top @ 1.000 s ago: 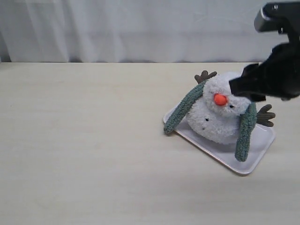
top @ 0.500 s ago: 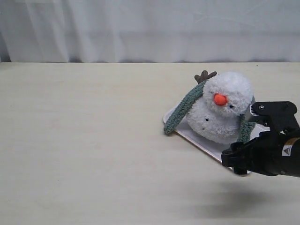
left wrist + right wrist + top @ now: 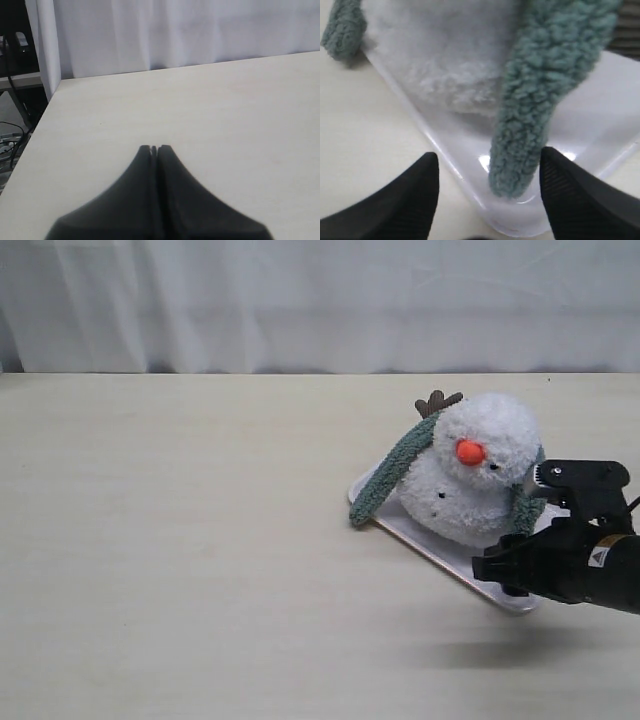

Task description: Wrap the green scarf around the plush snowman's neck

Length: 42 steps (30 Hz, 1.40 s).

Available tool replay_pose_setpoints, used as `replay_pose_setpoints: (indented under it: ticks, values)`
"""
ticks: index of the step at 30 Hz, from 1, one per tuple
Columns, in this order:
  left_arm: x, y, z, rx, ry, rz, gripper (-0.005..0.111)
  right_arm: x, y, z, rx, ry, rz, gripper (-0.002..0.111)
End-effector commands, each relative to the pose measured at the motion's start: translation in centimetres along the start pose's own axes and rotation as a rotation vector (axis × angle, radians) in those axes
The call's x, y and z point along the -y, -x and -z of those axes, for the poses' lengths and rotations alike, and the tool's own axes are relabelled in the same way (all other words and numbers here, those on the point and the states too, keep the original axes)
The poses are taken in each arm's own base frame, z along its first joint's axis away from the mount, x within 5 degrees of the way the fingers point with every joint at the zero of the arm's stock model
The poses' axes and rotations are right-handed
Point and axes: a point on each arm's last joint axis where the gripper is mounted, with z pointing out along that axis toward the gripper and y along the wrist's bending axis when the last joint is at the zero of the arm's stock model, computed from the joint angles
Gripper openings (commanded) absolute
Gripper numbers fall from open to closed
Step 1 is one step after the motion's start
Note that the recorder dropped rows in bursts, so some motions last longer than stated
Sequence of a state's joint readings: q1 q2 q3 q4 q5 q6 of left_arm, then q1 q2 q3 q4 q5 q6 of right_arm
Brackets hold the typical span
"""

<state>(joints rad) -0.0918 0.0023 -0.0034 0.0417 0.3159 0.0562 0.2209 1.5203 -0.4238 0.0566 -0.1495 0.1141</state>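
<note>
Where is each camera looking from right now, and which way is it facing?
Exterior: off the arms, raised, faces across the table to the curtain; sees plush snowman on tray; right arm shows.
Left wrist: behind the shut left gripper, looks along the table toward the curtain.
Right wrist: behind the open right gripper, close on the green scarf end over the tray.
Shared: exterior and right wrist both show snowman, scarf, tray.

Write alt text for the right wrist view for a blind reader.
One end of the green scarf hangs in front of the white plush snowman onto the pale tray, ending between the open fingers of the right tool. The scarf's other end shows beyond, beside the tray's edge.
</note>
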Motion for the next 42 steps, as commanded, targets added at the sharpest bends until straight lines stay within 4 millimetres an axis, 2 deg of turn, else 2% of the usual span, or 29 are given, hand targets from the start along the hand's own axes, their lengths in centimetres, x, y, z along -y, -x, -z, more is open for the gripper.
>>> replay_pose_setpoints:
  ticks: [1,11,14,16,17,18,19,20,22,27,33,42]
  values:
    - [0.0,0.0,0.0,0.006,-0.003,0.0,0.0,1.4,0.0,-0.4,-0.001,-0.042,-0.037,0.056]
    - [0.0,0.0,0.0,0.006,-0.003,0.0,0.0,1.5,-0.4,-1.9,0.009,-0.042,0.0,0.055]
    - [0.0,0.0,0.0,0.006,-0.003,0.0,0.0,1.5,-0.6,-2.2,0.0,-0.043,0.007,0.051]
    - [0.0,0.0,0.0,0.006,-0.003,0.0,0.0,1.5,-0.6,-2.4,0.002,-0.044,0.012,0.035]
    - [0.0,0.0,0.0,0.006,-0.003,0.0,0.0,1.5,-0.6,-2.4,0.009,-0.043,0.012,0.023]
    - [0.0,0.0,0.0,0.006,-0.003,0.0,0.0,1.5,-0.6,-2.4,0.011,-0.043,0.012,0.019]
    - [0.0,0.0,0.0,0.006,-0.003,0.0,0.0,1.5,-0.6,-2.4,0.011,-0.043,0.012,0.009]
    - [0.0,0.0,0.0,0.006,-0.003,0.0,0.0,1.5,-0.6,-2.4,0.011,-0.043,0.012,0.005]
    - [0.0,0.0,0.0,0.006,-0.003,0.0,0.0,1.5,-0.8,-2.4,-0.016,-0.045,0.011,0.004]
    - [0.0,0.0,0.0,0.006,-0.003,0.0,0.0,1.4,-0.7,-0.6,-0.077,-0.042,0.031,0.004]
    - [0.0,0.0,0.0,0.006,-0.003,0.0,0.0,1.1,0.0,2.3,-0.071,-0.033,0.03,0.004]
    - [0.0,0.0,0.0,0.006,-0.003,0.0,0.0,0.9,0.7,5.1,-0.018,-0.021,0.024,0.004]
